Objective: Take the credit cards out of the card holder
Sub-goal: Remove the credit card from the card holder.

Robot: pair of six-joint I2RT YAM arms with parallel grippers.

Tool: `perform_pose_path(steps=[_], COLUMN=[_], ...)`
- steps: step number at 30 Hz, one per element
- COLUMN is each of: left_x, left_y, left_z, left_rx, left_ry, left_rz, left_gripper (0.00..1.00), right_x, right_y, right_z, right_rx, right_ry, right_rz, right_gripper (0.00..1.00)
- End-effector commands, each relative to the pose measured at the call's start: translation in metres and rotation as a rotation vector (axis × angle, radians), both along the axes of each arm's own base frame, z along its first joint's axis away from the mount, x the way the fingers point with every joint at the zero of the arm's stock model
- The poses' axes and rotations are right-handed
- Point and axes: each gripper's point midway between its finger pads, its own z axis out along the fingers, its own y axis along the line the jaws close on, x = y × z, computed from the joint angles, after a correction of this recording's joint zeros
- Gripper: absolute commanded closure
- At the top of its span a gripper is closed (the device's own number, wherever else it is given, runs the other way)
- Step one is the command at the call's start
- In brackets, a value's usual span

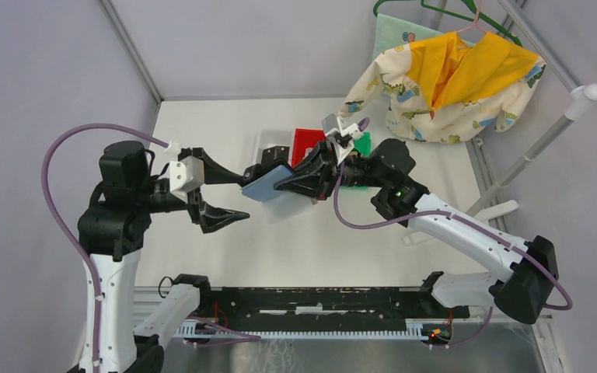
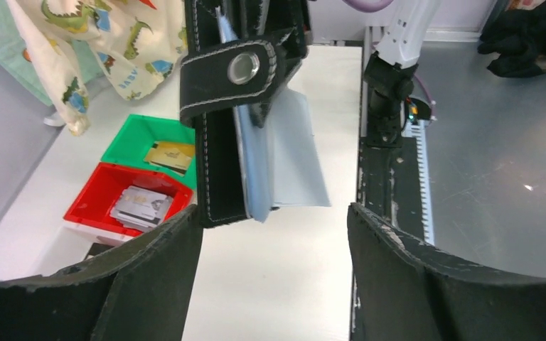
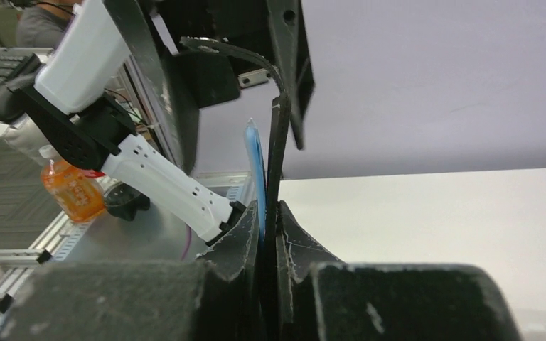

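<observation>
Top external: pinching the card holder (image 1: 268, 185) aloft in the right gripper (image 1: 289, 183), over the table (image 1: 202, 132) near the red bin (image 1: 307, 140); holding the left gripper (image 1: 245, 196) spread wide, just beside the free end.
Left wrist: looking between parted fingers (image 2: 149, 284) at the card holder (image 2: 220, 142) hanging open; showing credit cards (image 2: 170, 154) lying in the green bin (image 2: 131, 138) and red bin (image 2: 85, 206).
Right wrist: clamping both fingers (image 3: 242, 234) tight on the card holder's (image 3: 279, 163) black edge.

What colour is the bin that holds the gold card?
The bin is green; the left wrist view shows it best.
</observation>
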Motion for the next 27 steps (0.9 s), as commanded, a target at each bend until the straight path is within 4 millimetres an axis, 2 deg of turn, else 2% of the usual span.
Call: perform_pose_path(steps=[1, 5, 8, 12, 16, 18, 19, 21, 25, 27], left_x=[0.016, 0.026, 0.024, 0.019, 0.014, 0.018, 0.018, 0.018, 0.014, 0.009], left_y=[-0.001, 0.001, -0.002, -0.006, -0.006, -0.004, -0.004, -0.005, -0.007, -0.008], left_z=[0.014, 0.027, 0.028, 0.018, 0.007, 0.005, 0.005, 0.007, 0.019, 0.025], left_rx=[-0.075, -0.164, -0.179, -0.164, -0.154, -0.143, -0.139, -0.14, -0.156, -0.164], left_ry=[-0.057, -0.092, -0.037, 0.038, 0.085, 0.086, 0.086, 0.1, 0.134, 0.152], left_rz=[0.091, 0.176, 0.146, 0.097, 0.081, 0.111, 0.112, 0.107, 0.084, 0.054], left_gripper=[0.21, 0.25, 0.33, 0.54, 0.84, 0.95, 0.98, 0.98, 0.98, 0.98], right_x=[-0.029, -0.038, -0.039, -0.037, -0.031, -0.029, -0.028, -0.026, -0.02, -0.019], right_y=[0.0, 0.014, 0.02, 0.024, 0.024, 0.023, 0.022, 0.017, 0.0, -0.014], right_z=[0.03, 0.028, 0.029, 0.035, 0.038, 0.038, 0.039, 0.037, 0.021, 0.009], right_rx=[0.103, 0.101, 0.11, 0.133, 0.155, 0.161, 0.165, 0.16, 0.137, 0.137], right_ry=[-0.035, -0.02, -0.009, 0.002, 0.027, 0.03, 0.03, 0.031, 0.037, 0.049], right_rz=[0.08, 0.107, 0.105, 0.081, 0.047, 0.03, 0.021, 0.007, 0.002, 0.013], right_gripper=[1.0, 1.0, 1.0, 1.0, 0.99, 0.9, 0.83, 0.55, 0.38, 0.36])
